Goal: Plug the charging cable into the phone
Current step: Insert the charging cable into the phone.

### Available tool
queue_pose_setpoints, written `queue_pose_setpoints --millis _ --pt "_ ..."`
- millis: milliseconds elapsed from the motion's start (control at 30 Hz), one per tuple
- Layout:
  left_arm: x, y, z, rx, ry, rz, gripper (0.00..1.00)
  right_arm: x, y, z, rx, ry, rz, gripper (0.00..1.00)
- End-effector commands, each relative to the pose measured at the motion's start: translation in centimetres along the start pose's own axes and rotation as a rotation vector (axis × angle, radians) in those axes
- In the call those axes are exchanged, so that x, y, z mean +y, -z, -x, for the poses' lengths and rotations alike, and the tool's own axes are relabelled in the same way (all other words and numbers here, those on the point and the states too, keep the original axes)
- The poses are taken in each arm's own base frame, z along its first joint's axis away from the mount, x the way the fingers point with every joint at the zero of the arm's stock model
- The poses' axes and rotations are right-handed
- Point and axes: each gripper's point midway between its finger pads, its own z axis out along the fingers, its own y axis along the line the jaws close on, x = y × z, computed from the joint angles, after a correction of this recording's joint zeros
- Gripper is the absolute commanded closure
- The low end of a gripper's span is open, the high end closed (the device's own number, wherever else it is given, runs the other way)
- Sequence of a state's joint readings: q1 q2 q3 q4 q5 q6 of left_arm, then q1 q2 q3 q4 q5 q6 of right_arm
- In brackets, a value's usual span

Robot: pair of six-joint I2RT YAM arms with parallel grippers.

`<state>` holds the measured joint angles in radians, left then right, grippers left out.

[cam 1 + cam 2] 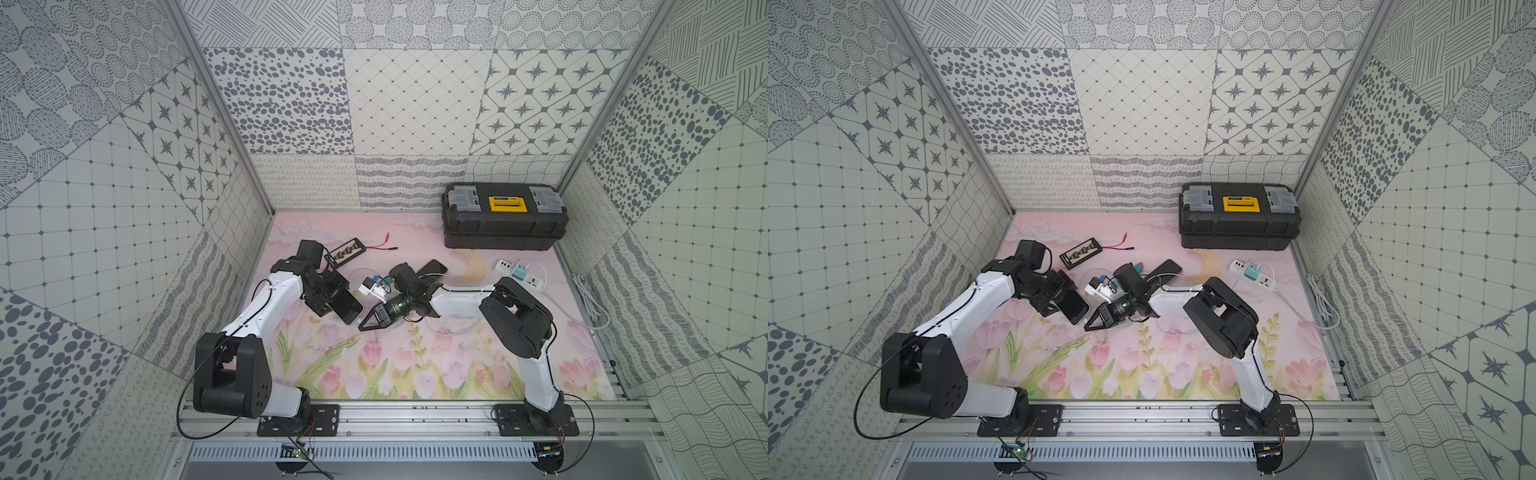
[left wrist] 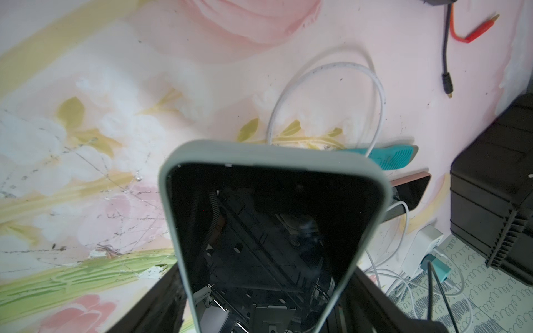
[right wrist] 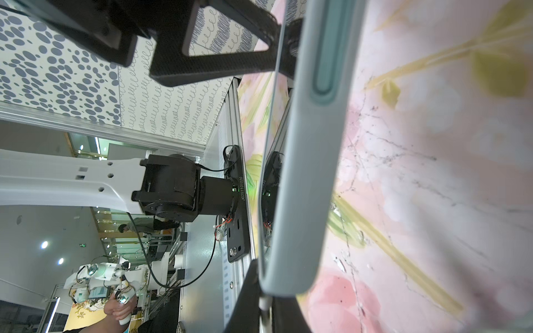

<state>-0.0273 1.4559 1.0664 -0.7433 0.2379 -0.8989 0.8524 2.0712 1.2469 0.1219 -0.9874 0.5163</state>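
Now left gripper (image 1: 331, 299) clasps the phone (image 1: 353, 309); right gripper (image 1: 362, 327) pinches the cable (image 3: 264, 305) beside it.

Floral pink mat (image 1: 415, 365), black toolbox (image 1: 505, 216), white power strip (image 1: 530, 279), looped charging cable (image 2: 340, 64)

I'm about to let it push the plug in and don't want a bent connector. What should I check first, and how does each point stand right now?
1. Phone gripped: ok. The left gripper holds the phone between its fingers.
2. Plug gripped: ok. The right gripper is shut on the white plug.
3. Plug near the phone: ok. It sits right at the phone's end in the right wrist view.
4. Plug lined up with the port: cannot tell. The port is hidden in every view.
5. Cable slack: ok. A white cable lies in a loose loop behind the phone.
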Motion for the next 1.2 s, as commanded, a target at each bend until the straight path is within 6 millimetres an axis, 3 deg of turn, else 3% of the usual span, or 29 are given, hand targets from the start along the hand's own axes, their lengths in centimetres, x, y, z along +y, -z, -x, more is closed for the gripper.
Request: queue_pose_setpoints --millis 0,500,1167 --pt "-0.3 0.2 -0.9 0.055 -0.004 -0.032 0.74 -0.1 -0.4 1.3 -0.027 0.039 0.005 1.00" --pt "-0.6 0.2 -1.4 0.080 -0.041 -0.044 0.74 -0.6 -0.6 1.7 -0.014 0.020 0.001 1.00" --pt "0.9 -0.6 -2.7 0.144 -0.069 -0.014 0.74 -1.2 -0.1 2.5 -0.035 0.025 -0.013 1.00"
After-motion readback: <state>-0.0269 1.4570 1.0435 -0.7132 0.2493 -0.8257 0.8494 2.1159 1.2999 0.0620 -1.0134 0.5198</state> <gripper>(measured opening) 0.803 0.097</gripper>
